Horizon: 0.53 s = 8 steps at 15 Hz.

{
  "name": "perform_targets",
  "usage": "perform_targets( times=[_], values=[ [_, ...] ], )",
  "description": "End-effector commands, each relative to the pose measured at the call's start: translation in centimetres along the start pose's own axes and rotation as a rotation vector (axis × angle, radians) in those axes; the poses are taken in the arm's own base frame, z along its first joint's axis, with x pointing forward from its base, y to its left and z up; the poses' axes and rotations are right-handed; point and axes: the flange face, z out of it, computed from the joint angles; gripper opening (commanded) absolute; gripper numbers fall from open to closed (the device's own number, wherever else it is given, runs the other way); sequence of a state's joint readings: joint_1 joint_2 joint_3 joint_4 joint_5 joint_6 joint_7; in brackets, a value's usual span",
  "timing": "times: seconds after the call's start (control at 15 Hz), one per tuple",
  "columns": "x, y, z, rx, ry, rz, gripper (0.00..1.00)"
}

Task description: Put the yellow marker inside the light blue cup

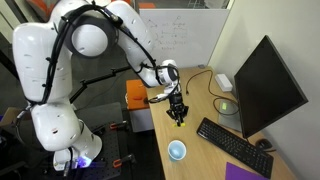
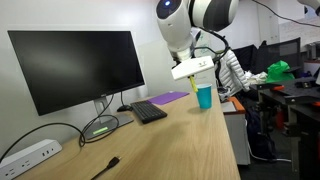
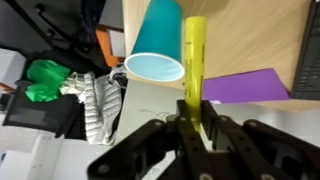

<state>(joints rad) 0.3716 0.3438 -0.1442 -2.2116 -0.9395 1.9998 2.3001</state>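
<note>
No text, label, brand or number is legible in any view. Whiteboard point(image 1: 190, 35) in an exterior view: faint pen marks, too small and pale to read. Keyboard point(image 1: 232, 143): key legends blur together and cannot be made out. Power strip point(image 2: 28, 155) in an exterior view: markings too small to tell.

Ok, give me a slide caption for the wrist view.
Gripper holding the yellow marker beside the light blue cup's open rim, not yet inside.
</note>
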Motion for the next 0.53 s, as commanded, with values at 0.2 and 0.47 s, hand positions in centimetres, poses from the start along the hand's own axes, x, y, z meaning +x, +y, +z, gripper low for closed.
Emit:
perform_targets(
  times=[0.2,0.47],
  values=[
    [0.9,1.0,-0.5,-0.177,0.157,0.278,0.05],
    [2.6,0.7,0.7,-0.275,0.231,0.386,0.05]
  ],
)
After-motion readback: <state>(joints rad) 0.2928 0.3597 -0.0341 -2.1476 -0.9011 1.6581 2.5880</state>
